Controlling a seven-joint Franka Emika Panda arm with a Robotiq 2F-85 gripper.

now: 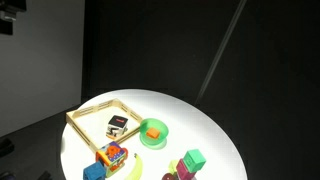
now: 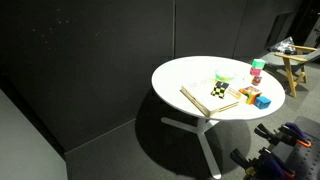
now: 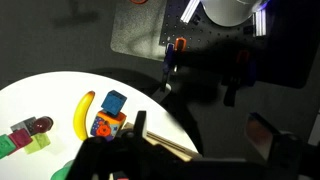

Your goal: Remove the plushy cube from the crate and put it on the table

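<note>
The plush cube (image 1: 118, 124) sits inside the crate (image 1: 94, 106), on the side toward the green bowl (image 1: 153, 132); its black and white faces and a small red mark on top show in the first exterior view. The crate lies flat on the round white desk (image 1: 205, 125), near one edge, and the bowl stands just beside it, holding something orange. Further along the desk are a banana (image 1: 137, 165), a blue cube (image 1: 93, 172) and a multicoloured block (image 1: 113, 155), close together, with a green cube (image 1: 195, 158) well apart from them.

In the wrist view the end effector (image 3: 112, 160) is a dark shape at the bottom edge, but its jaws stand fully open and have nothing. It hangs over the desk's rim, and the banana (image 3: 84, 115), blue cube (image 3: 114, 100) and block (image 3: 108, 124) are visible beyond it.
</note>
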